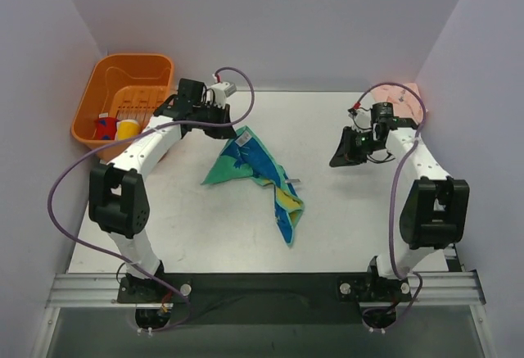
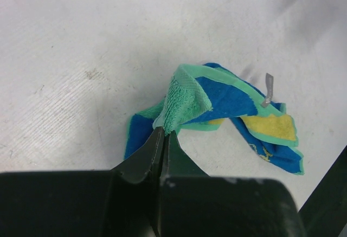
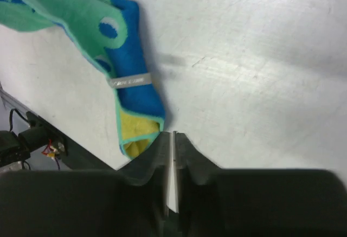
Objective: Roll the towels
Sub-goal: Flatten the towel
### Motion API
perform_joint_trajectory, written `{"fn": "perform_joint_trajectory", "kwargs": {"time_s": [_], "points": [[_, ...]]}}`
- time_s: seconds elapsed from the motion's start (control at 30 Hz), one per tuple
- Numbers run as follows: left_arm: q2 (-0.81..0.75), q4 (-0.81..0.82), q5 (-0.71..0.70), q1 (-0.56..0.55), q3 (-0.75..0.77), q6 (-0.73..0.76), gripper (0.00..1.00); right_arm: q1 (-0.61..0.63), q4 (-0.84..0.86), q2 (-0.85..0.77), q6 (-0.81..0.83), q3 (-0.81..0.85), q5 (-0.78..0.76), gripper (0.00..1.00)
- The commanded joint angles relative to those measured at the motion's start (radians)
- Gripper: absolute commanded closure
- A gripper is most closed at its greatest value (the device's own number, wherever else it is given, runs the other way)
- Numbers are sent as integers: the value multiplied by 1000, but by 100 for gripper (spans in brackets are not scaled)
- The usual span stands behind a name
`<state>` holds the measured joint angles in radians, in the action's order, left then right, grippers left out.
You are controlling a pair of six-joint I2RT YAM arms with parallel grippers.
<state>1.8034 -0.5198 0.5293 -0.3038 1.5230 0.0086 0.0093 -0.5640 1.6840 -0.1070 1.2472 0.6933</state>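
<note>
The green and blue towel (image 1: 260, 171) lies crumpled on the table, stretched from the back middle toward the front. My left gripper (image 1: 231, 131) is shut on its green far corner (image 2: 181, 100) and holds that corner lifted; the rest trails away in the left wrist view, with a yellow patch (image 2: 271, 127). My right gripper (image 1: 342, 158) is shut and empty, hovering over bare table to the right of the towel, which shows in the right wrist view (image 3: 116, 58). The pale pink towel (image 1: 403, 93) lies at the back right corner, partly hidden by the right arm.
An orange basket (image 1: 92, 106) holding small red and yellow items stands at the back left, beside the left arm. The walls of the enclosure close in the table on three sides. A metal rail (image 1: 262, 288) runs along the near edge.
</note>
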Motion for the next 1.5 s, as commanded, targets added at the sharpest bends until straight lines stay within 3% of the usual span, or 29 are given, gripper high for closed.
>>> {"fn": "perform_joint_trajectory", "kwargs": {"time_s": [0.0, 0.03, 0.07, 0.13, 0.2, 0.3, 0.33, 0.43, 0.53, 1.0, 1.17, 1.47], "points": [[-87, 3, 69, 6, 48, 19, 100, 33, -135, -107, 99, 5, 25, 88], [-91, 3, 74, 5, 42, 19, 100, 49, -132, -118, 101, -43, 22, 60], [-96, 4, 74, 5, 31, 21, 100, 63, -117, -136, 92, -73, 14, 50], [-96, 3, 66, 5, 20, 25, 100, 118, -42, -150, 32, -165, 0, 40], [-95, 4, 57, 5, 5, 31, 100, 152, 43, -150, -15, -222, -2, 40], [-90, 1, 35, 6, -9, 63, 100, 190, 142, -121, -109, -313, 76, 52], [-90, 0, 22, 8, -12, 70, 100, 198, 173, -127, -121, -339, 100, 60], [-81, -11, 14, 9, -12, 83, 100, 204, 306, -164, -193, -477, 133, 67], [-72, -11, 17, 9, -7, 73, 100, 228, 397, -156, -238, -543, 120, 68], [-73, -11, 20, 11, 8, 37, 100, 356, 526, 62, -347, -497, 44, 65], [-76, -13, 17, 14, 3, 36, 100, 325, 468, 88, -312, -433, 75, 99], [-111, -13, 35, 48, 11, 45, 100, 81, 165, -116, -19, -263, 81, 100]]}}
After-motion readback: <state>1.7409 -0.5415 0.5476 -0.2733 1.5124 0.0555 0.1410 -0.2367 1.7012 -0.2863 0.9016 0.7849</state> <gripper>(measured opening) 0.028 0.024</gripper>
